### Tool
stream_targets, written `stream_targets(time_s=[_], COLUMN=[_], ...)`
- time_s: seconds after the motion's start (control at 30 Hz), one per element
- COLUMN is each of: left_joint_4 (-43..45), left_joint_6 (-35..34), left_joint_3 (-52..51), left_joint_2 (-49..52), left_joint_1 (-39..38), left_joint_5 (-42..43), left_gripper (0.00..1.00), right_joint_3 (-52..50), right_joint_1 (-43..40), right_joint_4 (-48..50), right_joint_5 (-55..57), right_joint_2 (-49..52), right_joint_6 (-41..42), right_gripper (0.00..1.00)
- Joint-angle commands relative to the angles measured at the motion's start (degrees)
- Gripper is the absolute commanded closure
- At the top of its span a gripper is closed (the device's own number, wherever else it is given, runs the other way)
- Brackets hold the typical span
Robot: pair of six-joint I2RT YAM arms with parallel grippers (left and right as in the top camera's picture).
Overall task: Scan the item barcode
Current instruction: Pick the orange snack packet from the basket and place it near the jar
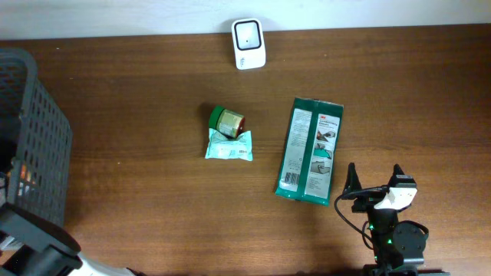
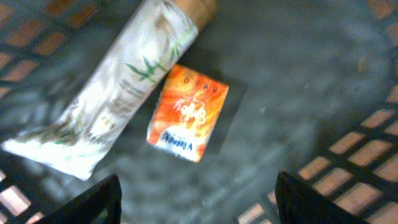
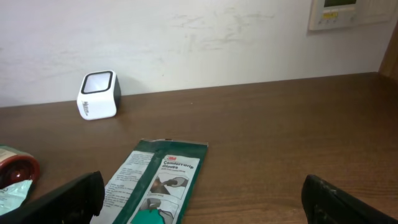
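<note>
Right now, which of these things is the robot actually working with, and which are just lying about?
Likely for the job: white scanner; green flat pack; teal pouch; round tin; mesh basket; white tube and orange packet, lying in the basket.
Just there: wall panel.

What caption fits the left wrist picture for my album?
Open left gripper above a white tube and an orange packet lying in the dark basket.

Green packet [image 1: 309, 150]; white scanner [image 1: 248, 44]; orange carton [image 2: 188, 112]; dark mesh basket [image 1: 34, 130].
</note>
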Motion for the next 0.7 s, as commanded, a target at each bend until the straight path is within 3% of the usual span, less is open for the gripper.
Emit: stream_targets(time_s=[0.0, 0.27, 0.33, 0.47, 0.53, 0.67], left_joint_4=[5.07, 10.82, 11.19, 11.61, 10.16, 1.99], left_joint_6=[7.34, 7.28, 7.30, 7.26, 6.40, 5.03], left_joint_3=[-5.25, -5.79, -5.79, -5.70, -4.46, 5.79], left_joint_2=[1.53, 12.68, 14.34, 14.95, 14.91, 13.16], left_joint_1=[-0.07, -0.13, -0.11, -0.13, -0.13, -0.28], left_joint_5=[-0.55, -5.27, -5.29, -5.25, -3.91, 8.90], left_gripper=[0.29, 0.48, 0.61, 1.00, 1.00, 1.00], right_joint_3=[-0.52, -0.52, -0.52, -0.52, -0.52, -0.52], right_joint_1=[-0.15, -0.15, -0.15, -0.15, -0.15, -0.15], right_joint_4=[-0.07, -0.07, -0.07, -0.07, -0.07, -0.07], right_joint_5=[0.07, 0.07, 0.07, 0.07, 0.07, 0.07], right_joint_2=[-0.28, -0.28, -0.28, -0.28, -0.28, -0.28], right_joint_6=[0.39, 0.39, 0.39, 0.39, 0.39, 0.39], right_gripper=[0.02, 0.02, 0.02, 0.02, 0.02, 0.02])
